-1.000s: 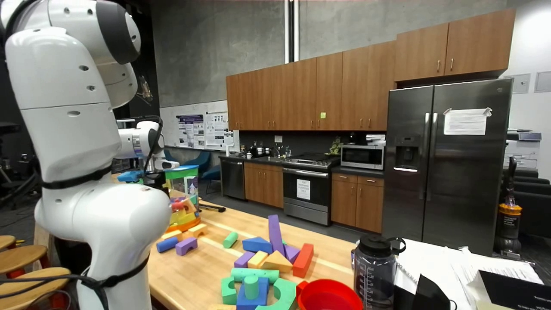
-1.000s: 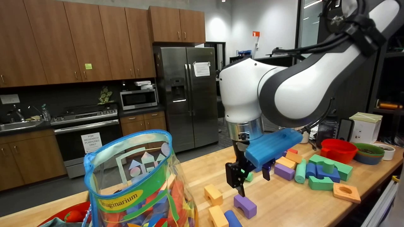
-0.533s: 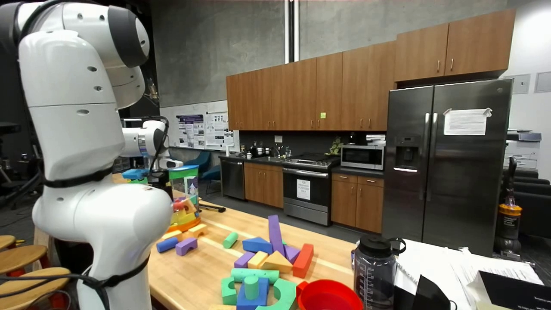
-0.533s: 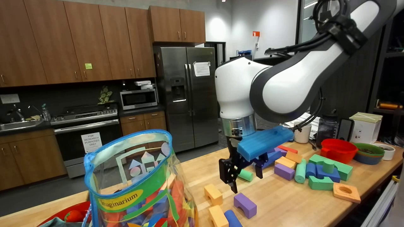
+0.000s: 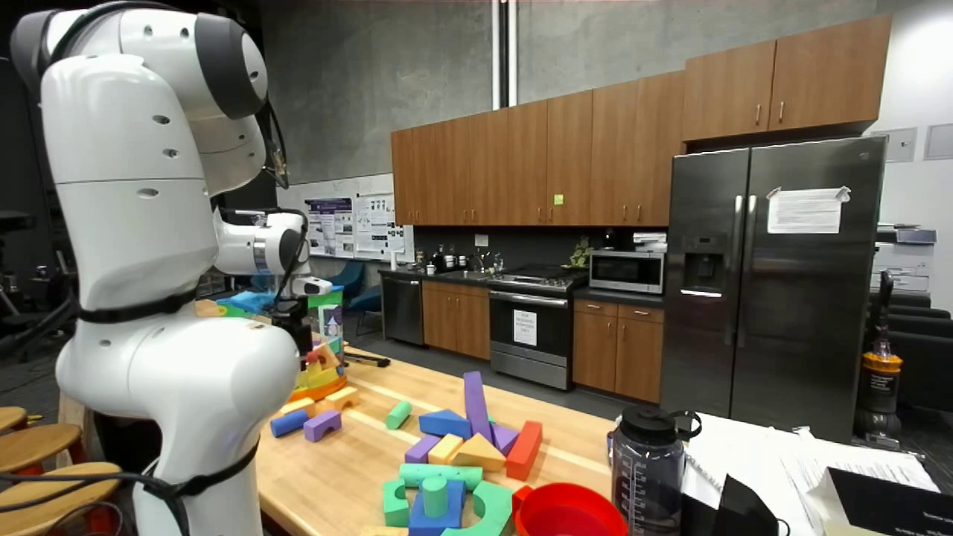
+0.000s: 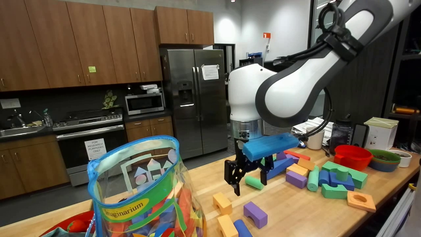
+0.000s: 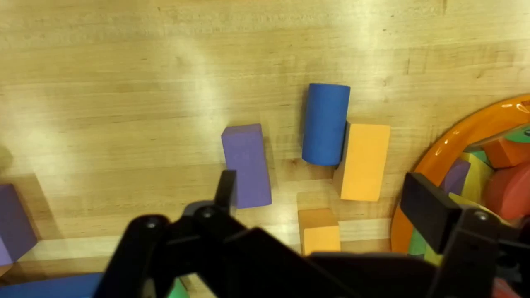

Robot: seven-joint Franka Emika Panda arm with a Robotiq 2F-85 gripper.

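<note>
Toy blocks [image 7: 325, 124] are on the wooden table [image 7: 124, 124] below the robot's claw [image 6: 250, 185]: a purple arch block [image 6: 256, 210], a blue cylinder block [image 6: 243, 229], a plain orange-yellow block [image 6: 227, 224] and an orange-yellow arch block [image 6: 222, 203]. The claw hangs up in the air, its two black fingers [image 7: 225, 190] spread wide apart, with nothing but air between them. In the wrist view one finger hides a bit of the purple arch block's edge. The blue cylinder block lies on its side, right beside the plain orange-yellow block. A green cylinder block [image 6: 254, 183] lies a bit farther off, and in an exterior view it shows behind the fingers. Near the orange-yellow blocks stands a clear bag [image 6: 125, 209] with a blue rim and the word Imaginarium on it, and lots more blocks [image 7: 507, 194] are inside. Farther along the table is a big bunch of blocks [image 5: 447, 449], where a short green cylinder [image 5: 435, 497] stands up on a blue block [image 5: 456, 506]. Next to that bunch are a red bowl [image 5: 572, 510] with a handle and a see-through water bottle [image 5: 648, 476] with a black lid. Way at the back are a black and silver oven [image 5: 552, 331], a microwave [image 5: 627, 270], a big steel fridge [image 5: 804, 313] and brown cupboards [image 5: 521, 167].
</note>
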